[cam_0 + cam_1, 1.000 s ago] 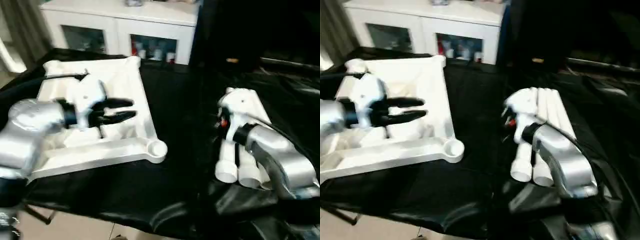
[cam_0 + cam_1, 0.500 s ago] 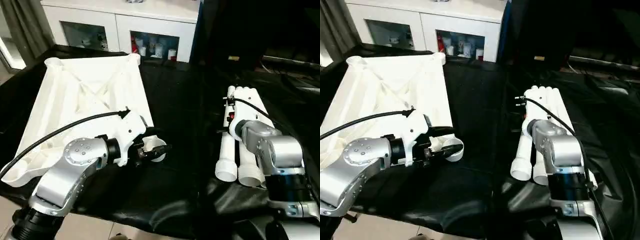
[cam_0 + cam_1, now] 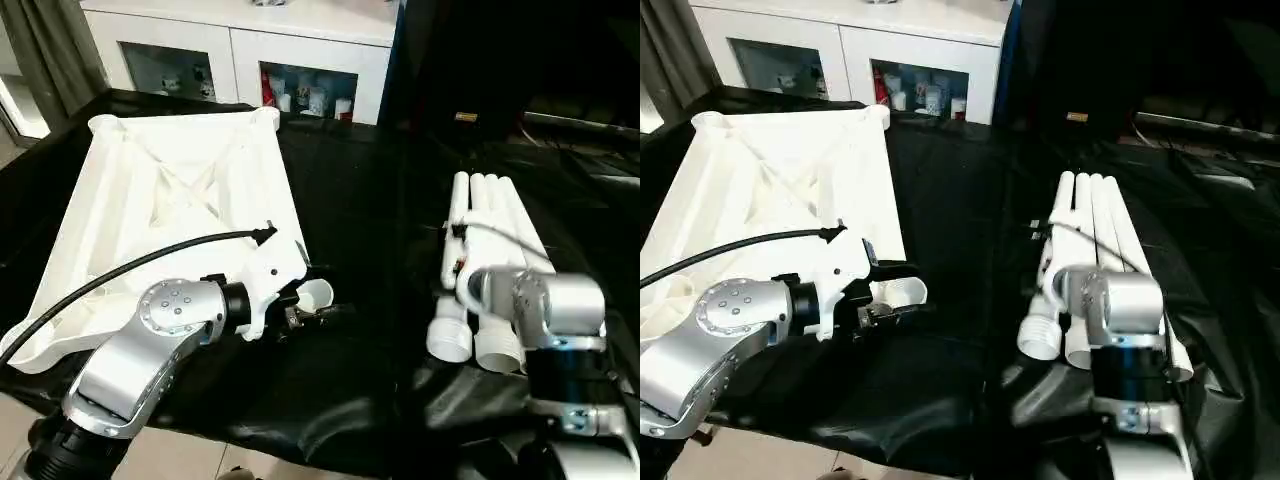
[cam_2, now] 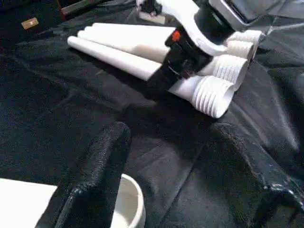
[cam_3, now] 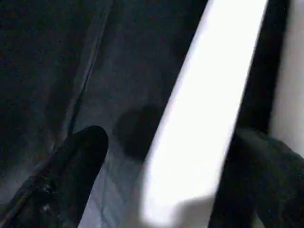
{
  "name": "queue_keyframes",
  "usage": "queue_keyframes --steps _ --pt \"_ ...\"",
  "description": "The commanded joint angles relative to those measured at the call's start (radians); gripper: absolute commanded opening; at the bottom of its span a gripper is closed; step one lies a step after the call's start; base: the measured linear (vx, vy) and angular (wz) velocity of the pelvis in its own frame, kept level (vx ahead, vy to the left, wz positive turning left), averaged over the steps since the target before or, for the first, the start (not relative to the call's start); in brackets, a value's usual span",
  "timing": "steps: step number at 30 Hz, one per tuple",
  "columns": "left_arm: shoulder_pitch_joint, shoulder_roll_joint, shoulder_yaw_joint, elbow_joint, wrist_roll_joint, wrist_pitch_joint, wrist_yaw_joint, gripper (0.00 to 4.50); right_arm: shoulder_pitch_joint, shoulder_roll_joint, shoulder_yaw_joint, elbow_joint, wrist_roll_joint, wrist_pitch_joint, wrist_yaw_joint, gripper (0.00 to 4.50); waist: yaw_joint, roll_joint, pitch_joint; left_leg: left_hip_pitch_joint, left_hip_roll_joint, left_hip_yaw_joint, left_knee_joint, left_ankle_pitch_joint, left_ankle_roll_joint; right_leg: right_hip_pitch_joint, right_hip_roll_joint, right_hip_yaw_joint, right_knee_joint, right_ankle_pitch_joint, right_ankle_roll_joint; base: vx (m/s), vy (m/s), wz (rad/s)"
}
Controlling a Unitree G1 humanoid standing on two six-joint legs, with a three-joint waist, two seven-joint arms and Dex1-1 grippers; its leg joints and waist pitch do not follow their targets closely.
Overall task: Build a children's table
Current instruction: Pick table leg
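Observation:
The children's table lies in parts on a black cloth. Its white top [image 3: 170, 190] rests upside down on the left, ribbed underside up. My left gripper [image 3: 318, 300] stands open at the top's near right corner socket [image 4: 129, 205], one finger [image 4: 97, 171] right beside the socket's rim. Several white legs [image 3: 485, 230] lie side by side on the right, threaded ends [image 4: 213, 92] toward me. My right gripper [image 5: 171, 137] reaches down onto them, open, its fingers [image 5: 76, 166] astride one leg [image 5: 213, 95].
A white cabinet with glass doors [image 3: 250, 50] stands behind the work surface. The black cloth [image 3: 370, 200] lies wrinkled and hangs over the near edge. A black cable [image 3: 150, 260] arcs from my left wrist over the top. Dark objects sit at the back right.
My left gripper has come from above the middle of the top down to its near right corner socket and opened wider. My right forearm has turned over the legs. The camera has hardly shifted.

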Motion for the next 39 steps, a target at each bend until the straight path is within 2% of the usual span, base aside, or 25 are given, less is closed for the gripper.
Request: queue_keyframes --steps 1,3,4,5,9,11,12,16,17,21,25,26,27,29,36,39 --pt "-0.010 0.007 -0.009 -0.025 0.000 0.010 -0.005 3.07 0.003 -0.001 -0.009 -0.010 0.006 0.028 -0.006 4.50 -0.001 -0.005 -0.059 0.011 0.042 -0.010 -0.069 -0.006 -0.036 0.051 -0.069 0.052 -0.064 0.071 -0.159 0.000 0.000 0.00" --pt "-0.011 0.008 -0.008 -0.027 -0.001 0.014 -0.006 3.07 0.003 0.001 -0.011 -0.008 0.008 0.039 -0.005 4.50 -0.001 -0.005 -0.058 0.011 0.042 -0.010 -0.070 -0.014 -0.042 0.051 -0.070 0.052 -0.066 0.056 -0.154 0.000 0.000 0.00" --pt "-0.013 0.008 -0.008 -0.026 -0.001 0.018 -0.006 3.07 0.003 0.006 -0.018 -0.008 0.010 0.046 -0.006 4.50 -0.001 -0.010 -0.059 0.011 0.042 -0.009 -0.070 -0.013 -0.042 0.052 -0.070 0.052 -0.066 0.054 -0.153 0.000 0.000 0.00" --pt "-0.014 0.009 -0.008 -0.025 0.000 0.022 -0.004 3.13 0.002 0.012 -0.025 -0.007 0.013 0.052 -0.007 4.21 0.001 -0.009 -0.059 0.010 0.042 -0.010 -0.070 -0.011 -0.042 0.052 -0.071 0.053 -0.065 0.055 -0.152 0.000 0.000 0.00" --pt "-0.016 0.014 -0.015 -0.024 0.004 0.035 -0.007 3.13 -0.003 0.027 -0.050 0.006 0.015 0.062 -0.010 4.02 0.001 -0.009 -0.060 0.011 0.043 -0.012 -0.072 -0.010 -0.051 0.050 -0.071 0.051 -0.064 0.064 -0.146 0.000 0.000 0.00" --pt "-0.016 0.015 -0.016 -0.026 0.003 0.036 -0.006 3.13 -0.004 0.027 -0.052 0.009 0.016 0.064 -0.010 3.77 0.001 -0.009 -0.060 0.012 0.043 -0.012 -0.072 -0.009 -0.053 0.049 -0.071 0.051 -0.064 0.069 -0.145 0.000 0.000 0.00" --pt "-0.015 0.018 -0.017 -0.033 0.001 0.040 -0.009 3.13 -0.006 0.025 -0.052 0.014 0.020 0.067 -0.008 3.67 0.001 -0.013 -0.060 0.013 0.043 -0.011 -0.072 -0.009 -0.054 0.050 -0.071 0.051 -0.064 0.074 -0.145 0.000 0.000 0.00" --pt "-0.017 0.029 -0.022 -0.038 0.012 0.032 -0.016 3.13 -0.012 0.030 -0.057 0.018 0.020 0.070 -0.007 3.30 0.001 -0.016 -0.059 0.012 0.042 -0.011 -0.072 -0.003 -0.053 0.050 -0.071 0.051 -0.063 0.081 -0.146 0.000 0.000 0.00" --pt "-0.017 0.028 -0.022 -0.038 0.012 0.032 -0.015 3.40 -0.014 0.031 -0.059 0.018 0.020 0.071 -0.007 3.21 0.001 -0.016 -0.060 0.012 0.042 -0.011 -0.071 -0.002 -0.053 0.051 -0.071 0.051 -0.062 0.083 -0.146 0.000 0.000 0.00" --pt "-0.021 0.028 -0.025 -0.030 0.037 0.052 0.014 3.65 -0.028 0.035 -0.070 0.037 0.021 0.056 -0.006 2.86 0.000 -0.020 -0.059 0.012 0.042 -0.010 -0.072 -0.005 -0.054 0.052 -0.071 0.051 -0.063 0.076 -0.147 0.000 0.000 0.00" --pt "-0.032 0.029 -0.036 -0.001 0.091 0.046 0.061 3.90 -0.041 0.032 -0.081 0.058 0.026 0.041 -0.002 2.59 0.001 -0.019 -0.059 0.013 0.043 -0.011 -0.071 -0.007 -0.056 0.051 -0.072 0.051 -0.063 0.072 -0.141 0.000 0.000 0.00" --pt "-0.032 0.028 -0.035 0.003 0.100 0.032 0.068 3.98 -0.045 0.028 -0.082 0.065 0.026 0.038 -0.001 2.50 0.001 -0.020 -0.059 0.013 0.042 -0.011 -0.071 -0.004 -0.056 0.051 -0.072 0.051 -0.063 0.074 -0.141 0.000 0.000 0.00" --pt "-0.029 0.028 -0.034 0.004 0.108 0.022 0.075 4.25 -0.045 0.027 -0.083 0.066 0.025 0.038 -0.001 2.34 0.002 -0.020 -0.060 0.013 0.042 -0.011 -0.070 0.001 -0.055 0.052 -0.072 0.051 -0.063 0.081 -0.143 0.000 0.000 0.00" --pt "-0.022 0.022 -0.026 0.006 0.097 0.019 0.074 4.36 -0.047 0.028 -0.091 0.069 0.024 0.035 -0.005 2.16 0.003 -0.020 -0.060 0.012 0.042 -0.011 -0.070 0.009 -0.053 0.052 -0.072 0.051 -0.061 0.094 -0.145 0.000 0.000 0.00" --pt "-0.017 -0.032 0.012 0.017 0.080 0.023 0.119 4.50 -0.061 0.047 -0.149 0.071 0.036 0.018 -0.021 1.90 0.003 -0.020 -0.061 0.011 0.042 -0.010 -0.069 0.002 -0.048 0.054 -0.072 0.051 -0.061 0.099 -0.160 0.000 0.000 0.00" --pt "-0.052 -0.107 0.048 0.070 0.097 -0.013 0.209 4.50 -0.071 0.071 -0.203 0.038 0.102 -0.062 0.025 1.89 0.003 -0.020 -0.062 0.012 0.044 -0.010 -0.068 -0.024 -0.041 0.054 -0.074 0.052 -0.064 0.087 -0.161 0.000 0.000 0.00"
